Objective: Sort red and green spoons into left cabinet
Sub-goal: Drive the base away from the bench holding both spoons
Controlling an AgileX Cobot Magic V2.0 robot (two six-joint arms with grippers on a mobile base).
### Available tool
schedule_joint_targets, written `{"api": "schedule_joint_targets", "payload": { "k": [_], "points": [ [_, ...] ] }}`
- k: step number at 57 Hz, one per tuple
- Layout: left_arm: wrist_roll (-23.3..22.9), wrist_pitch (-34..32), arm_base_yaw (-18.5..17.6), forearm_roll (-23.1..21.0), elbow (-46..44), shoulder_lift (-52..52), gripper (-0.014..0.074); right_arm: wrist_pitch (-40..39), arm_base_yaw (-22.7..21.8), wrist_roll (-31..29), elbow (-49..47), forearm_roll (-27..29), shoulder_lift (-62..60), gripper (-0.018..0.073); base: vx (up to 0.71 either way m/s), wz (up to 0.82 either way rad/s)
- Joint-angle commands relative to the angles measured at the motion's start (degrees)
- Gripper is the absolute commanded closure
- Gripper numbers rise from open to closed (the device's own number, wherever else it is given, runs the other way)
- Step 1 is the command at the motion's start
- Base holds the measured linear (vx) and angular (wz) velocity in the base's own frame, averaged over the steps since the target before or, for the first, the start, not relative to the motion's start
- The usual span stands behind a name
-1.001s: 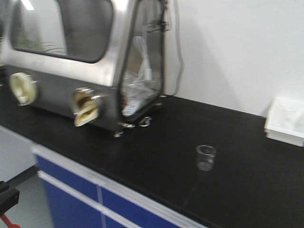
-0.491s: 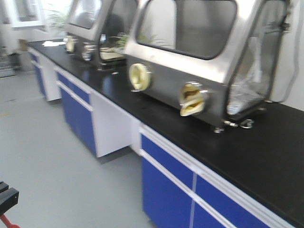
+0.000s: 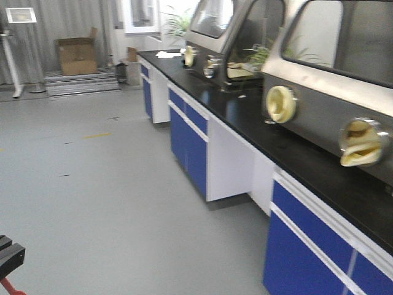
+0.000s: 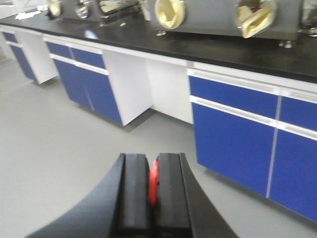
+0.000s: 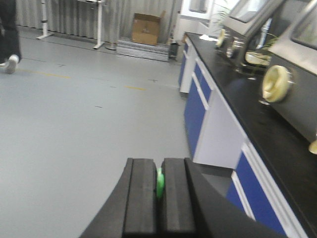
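In the left wrist view my left gripper (image 4: 152, 158) is shut on the red spoon (image 4: 153, 181); only a thin red sliver shows between the black pads. In the right wrist view my right gripper (image 5: 159, 163) is shut on the green spoon (image 5: 159, 182), with a small green edge visible between its pads. Both grippers hang above grey floor, away from the bench. The left cabinet is out of view in every frame.
A long lab bench with a black top (image 3: 245, 120) and blue doors (image 3: 196, 153) runs along the right, carrying steel glove boxes (image 3: 334, 92). Grey floor (image 3: 92, 184) spreads to the left. A cardboard box (image 3: 77, 55) sits far back. A person's legs (image 5: 9, 29) show far left.
The front view has swung left along the bench. The glass beaker and white tray have left the view, and floor and the far end of the room now show.
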Motion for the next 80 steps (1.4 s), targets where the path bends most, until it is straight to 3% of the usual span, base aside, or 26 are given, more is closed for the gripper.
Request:
{"api": "schedule_joint_targets", "payload": {
  "k": [1, 53, 80],
  "points": [
    [-0.09, -4.58, -0.55, 0.21, -1.68, -0.03, 0.0603, -4.02, -0.09, -0.15, -1.63, 0.56, 0.37, 0.0564, 0.13, 0.45],
    [-0.09, -4.58, -0.55, 0.21, -1.68, -0.03, 0.0603, -4.02, -0.09, -0.15, -1.63, 0.56, 0.37, 0.0564, 0.24, 0.54],
    [-0.09, -4.58, -0.55, 0.21, -1.68, -0.03, 0.0603, -4.02, -0.09, -0.15, -1.63, 0.56, 0.37, 0.0564, 0.42, 0.23]
  ]
}}
